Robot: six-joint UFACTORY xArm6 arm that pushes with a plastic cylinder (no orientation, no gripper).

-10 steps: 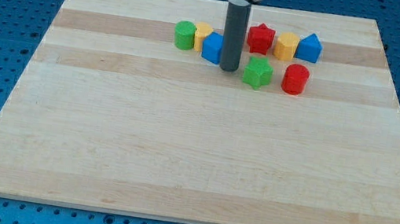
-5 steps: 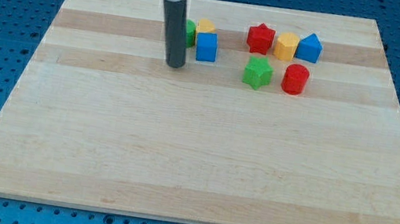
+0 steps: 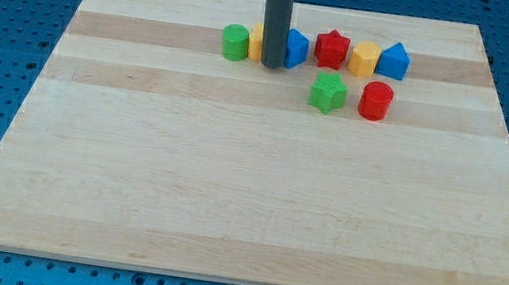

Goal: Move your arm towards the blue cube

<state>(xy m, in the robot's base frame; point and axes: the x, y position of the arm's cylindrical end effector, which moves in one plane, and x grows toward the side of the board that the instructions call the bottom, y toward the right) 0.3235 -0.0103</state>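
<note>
The blue cube sits near the view's top, right of centre-left, in a row of blocks. My dark rod comes down from the top edge and my tip rests on the board against the cube's left side. The rod hides most of a yellow block just behind it. A green cylinder stands to the left of that.
Right of the blue cube stand a red star, a yellow block and a blue pointed block. Below them are a green star and a red cylinder. The wooden board lies on a blue perforated table.
My tip swung left past the blocks, then came back right and up to the blue cube's left side. The blue cube has shifted right and up, close to the red star.
</note>
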